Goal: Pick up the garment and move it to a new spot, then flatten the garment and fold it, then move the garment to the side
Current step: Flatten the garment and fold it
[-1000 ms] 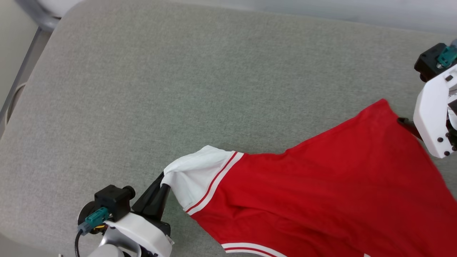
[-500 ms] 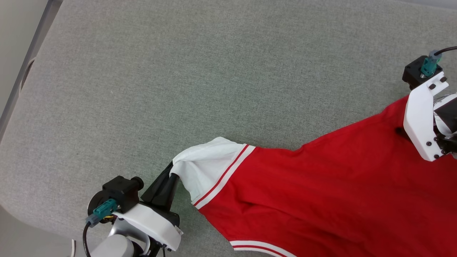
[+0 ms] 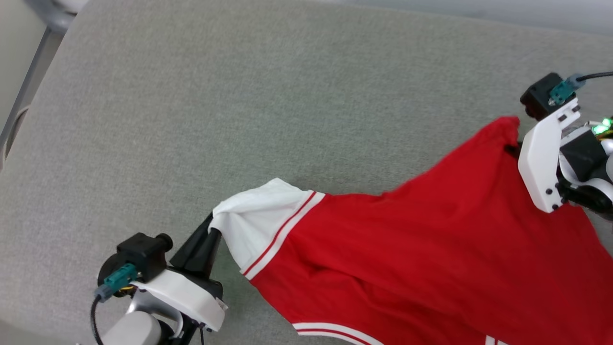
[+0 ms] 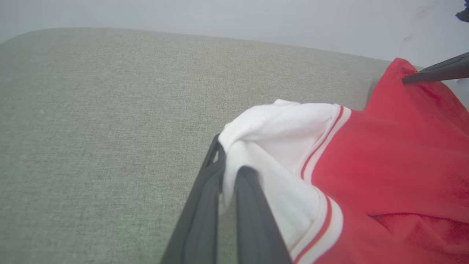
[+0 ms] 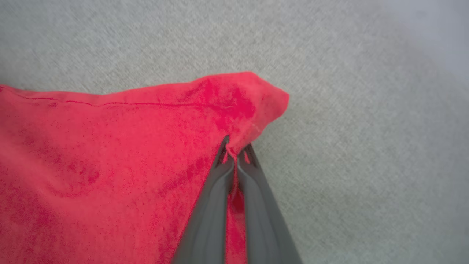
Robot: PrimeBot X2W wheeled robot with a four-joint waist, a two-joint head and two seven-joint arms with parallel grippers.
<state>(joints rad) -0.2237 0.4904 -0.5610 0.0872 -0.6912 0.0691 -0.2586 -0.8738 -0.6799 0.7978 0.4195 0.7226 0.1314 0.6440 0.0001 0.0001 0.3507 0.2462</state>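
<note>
The garment (image 3: pixel 431 249), a red jersey with a white sleeve and red-and-white striped trim, lies stretched over the grey cushioned surface (image 3: pixel 239 120). My left gripper (image 3: pixel 210 229) at the lower left is shut on the white sleeve's end (image 4: pixel 234 146). At the right, my right gripper (image 3: pixel 513 149) is shut on the garment's red corner (image 5: pixel 253 95), which rises in a small peak. In the left wrist view the right gripper's dark fingers (image 4: pixel 436 71) touch that corner. The garment's lower part runs out of the head view.
The grey surface's rounded left edge (image 3: pixel 33 124) drops to a pale floor with a metal frame bar (image 3: pixel 28 81). A pale wall (image 4: pixel 256 18) stands behind the far edge. Bare grey fabric spreads to the left of the garment and beyond it.
My right gripper has shut on the red corner, which now stands pinched into a peak. The head view shifted between frames. The left gripper still holds the sleeve.
</note>
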